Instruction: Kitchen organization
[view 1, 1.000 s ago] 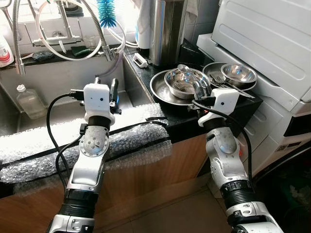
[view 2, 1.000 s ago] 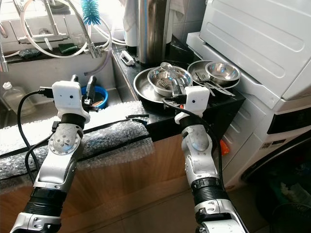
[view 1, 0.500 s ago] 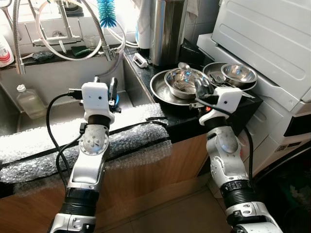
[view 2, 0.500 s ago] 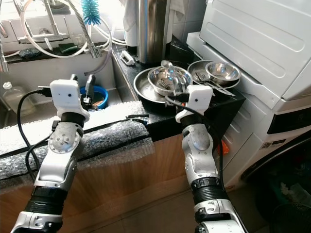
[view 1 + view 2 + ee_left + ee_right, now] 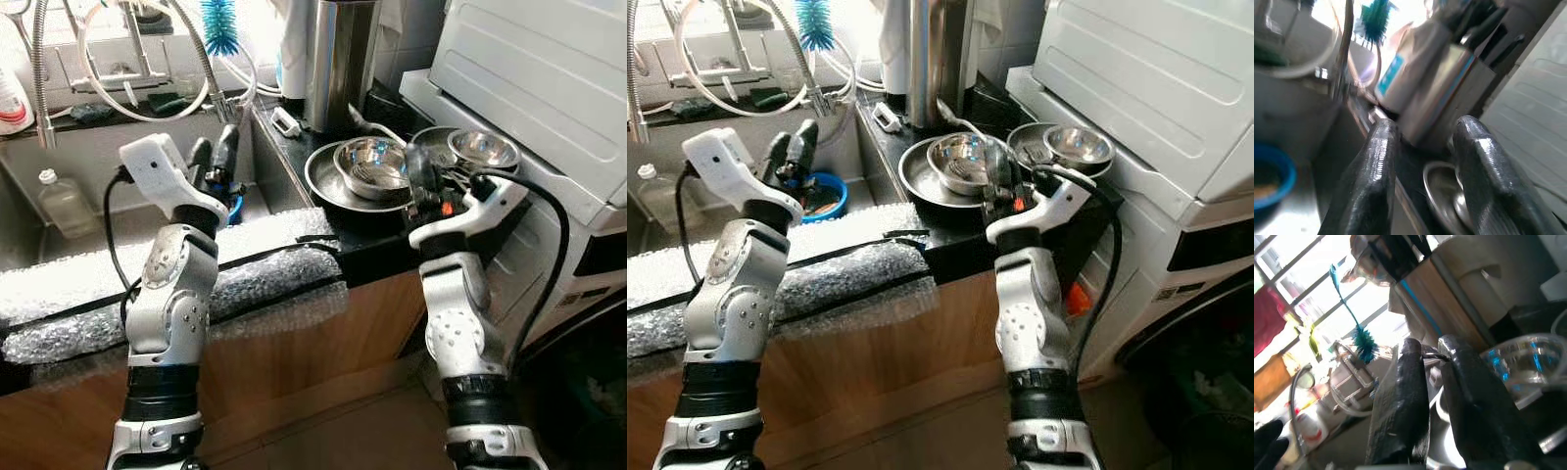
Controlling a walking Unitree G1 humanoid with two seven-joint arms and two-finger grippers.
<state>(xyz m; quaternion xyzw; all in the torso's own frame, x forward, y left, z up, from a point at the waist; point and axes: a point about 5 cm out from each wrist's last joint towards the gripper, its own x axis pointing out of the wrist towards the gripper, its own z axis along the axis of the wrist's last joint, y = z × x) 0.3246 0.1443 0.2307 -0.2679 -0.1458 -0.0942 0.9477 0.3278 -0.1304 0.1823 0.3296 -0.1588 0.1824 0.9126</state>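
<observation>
While the white appliance is looming at the far right, the black surface is running from it toward the sink, which is sitting to the left of the big steel plate. Bubble wrap is lying along the front edge of the surface and sink, nearer the robot than the plate. A tall steel canister is standing just behind the plate. On the plate a steel bowl is resting with utensils inside, and a long spoon is sticking up over it with its head toward the canister. To the right of the plate a second plate is carrying a smaller steel bowl. Inside the sink, left of the plate, a blue bowl is lying, and a clear bottle is standing farther left. A blue bottle brush is hanging above the sink's back ledge.

The right tool is hovering at the plate's right rim, its two fingers almost together with a thin metal piece showing at their tips; whether it is actually gripping that piece, I cannot tell. The left tool is raised over the sink, left of the plate, its fingers parted with nothing between them.
</observation>
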